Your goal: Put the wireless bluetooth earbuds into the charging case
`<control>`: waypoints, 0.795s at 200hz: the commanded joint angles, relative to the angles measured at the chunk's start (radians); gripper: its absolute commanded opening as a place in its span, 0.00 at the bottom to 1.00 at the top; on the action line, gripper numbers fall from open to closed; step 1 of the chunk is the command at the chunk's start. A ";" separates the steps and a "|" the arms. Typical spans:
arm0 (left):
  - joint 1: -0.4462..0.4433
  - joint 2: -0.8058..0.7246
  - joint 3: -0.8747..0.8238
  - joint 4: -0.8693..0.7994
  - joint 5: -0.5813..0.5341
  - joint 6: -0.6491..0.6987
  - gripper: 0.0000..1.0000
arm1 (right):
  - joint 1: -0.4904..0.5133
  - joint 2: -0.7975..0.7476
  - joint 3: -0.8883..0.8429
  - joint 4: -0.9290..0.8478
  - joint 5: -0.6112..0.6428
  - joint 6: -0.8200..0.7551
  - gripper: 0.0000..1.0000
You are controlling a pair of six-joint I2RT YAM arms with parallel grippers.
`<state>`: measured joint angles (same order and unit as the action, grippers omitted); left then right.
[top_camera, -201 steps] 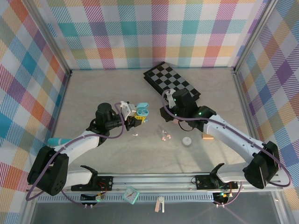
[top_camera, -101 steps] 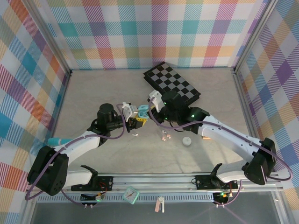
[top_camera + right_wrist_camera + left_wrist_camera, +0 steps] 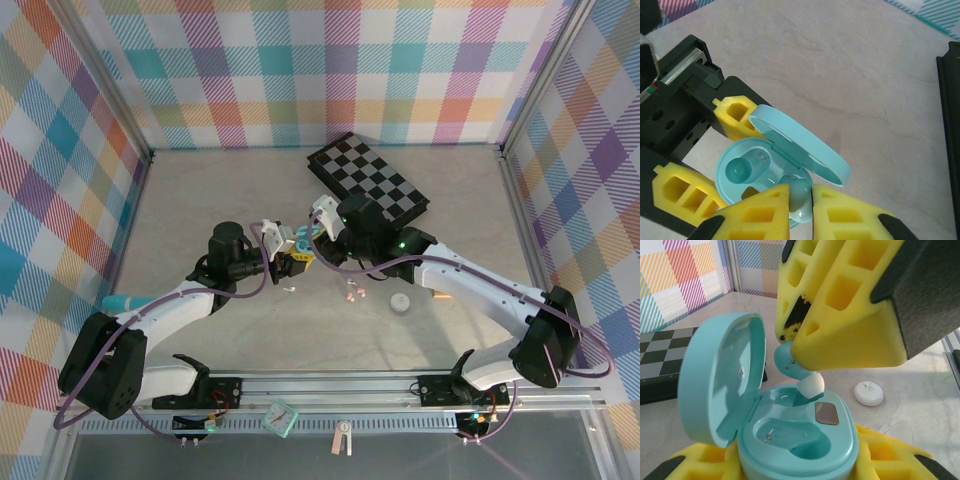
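A teal charging case [image 3: 800,440] sits with its lid [image 3: 715,375] swung open, and my left gripper [image 3: 795,462] is shut on its body. Both of its moulded slots are empty. A pale blue earbud [image 3: 807,385] with a white tip hangs just over the far slot, pinched by my right gripper [image 3: 801,197], which is shut on it. From the right wrist view, the earbud [image 3: 801,202] pokes out between the yellow fingers [image 3: 760,210] above the case [image 3: 740,160]. In the top view, both grippers meet at the case [image 3: 302,242] in the middle of the table.
Loose pink and white earbuds [image 3: 351,292] lie on the table right of the case, and another small piece [image 3: 290,288] lies below it. A white pebble-like case [image 3: 400,302], a small orange cylinder [image 3: 440,295] and a folded chessboard [image 3: 368,180] are also on the table.
My right arm has swung left from mid-table to above the open case, carrying the earbud. The left arm and case have stayed put.
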<state>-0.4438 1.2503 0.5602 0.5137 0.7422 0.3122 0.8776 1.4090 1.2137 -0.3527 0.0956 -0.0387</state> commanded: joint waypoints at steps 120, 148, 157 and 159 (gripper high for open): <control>-0.010 -0.036 0.038 -0.009 0.023 0.025 0.35 | 0.008 0.016 0.000 -0.030 -0.079 -0.052 0.17; -0.011 -0.040 0.034 -0.003 0.028 0.022 0.35 | 0.009 0.020 0.002 -0.042 -0.045 -0.087 0.17; -0.010 -0.041 0.034 0.000 0.028 0.021 0.35 | 0.010 0.021 0.004 -0.051 -0.033 -0.095 0.17; -0.010 -0.041 0.033 0.001 0.028 0.021 0.35 | 0.011 0.021 0.004 -0.051 -0.032 -0.098 0.17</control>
<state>-0.4438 1.2392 0.5659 0.4831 0.7498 0.3237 0.8776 1.4155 1.2137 -0.3664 0.0608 -0.0841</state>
